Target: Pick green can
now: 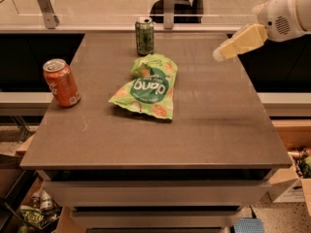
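The gripper (pixel 222 54), opening impossible to tell, is hovering right of the green can (pixel 144 36); the snack bag's (pixel 146 86) lettering is showing illegibly.

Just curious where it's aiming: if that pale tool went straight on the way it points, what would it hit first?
Probably the table top or the light green snack bag, not the green can. The tool hangs over the table's far right, pointing down-left; depth is unclear.
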`<state>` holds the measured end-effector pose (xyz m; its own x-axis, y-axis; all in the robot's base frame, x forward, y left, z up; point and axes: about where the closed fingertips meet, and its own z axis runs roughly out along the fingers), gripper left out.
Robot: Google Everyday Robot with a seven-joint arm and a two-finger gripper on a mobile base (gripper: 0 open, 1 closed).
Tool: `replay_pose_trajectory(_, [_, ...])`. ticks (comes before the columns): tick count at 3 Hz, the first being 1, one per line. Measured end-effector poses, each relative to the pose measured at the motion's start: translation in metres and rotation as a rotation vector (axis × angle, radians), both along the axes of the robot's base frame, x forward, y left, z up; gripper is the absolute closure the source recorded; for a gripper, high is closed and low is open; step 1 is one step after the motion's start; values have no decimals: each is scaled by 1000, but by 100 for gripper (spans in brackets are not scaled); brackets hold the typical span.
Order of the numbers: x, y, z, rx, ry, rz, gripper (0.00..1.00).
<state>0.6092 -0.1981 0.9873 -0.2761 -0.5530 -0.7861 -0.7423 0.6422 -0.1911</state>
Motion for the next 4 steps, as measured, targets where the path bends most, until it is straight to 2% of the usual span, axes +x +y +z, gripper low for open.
replay_pose_trajectory(3, [56, 30, -10, 152, -69, 14, 0])
replay_pose_trajectory(4, [69, 48, -16, 204, -90, 27, 0])
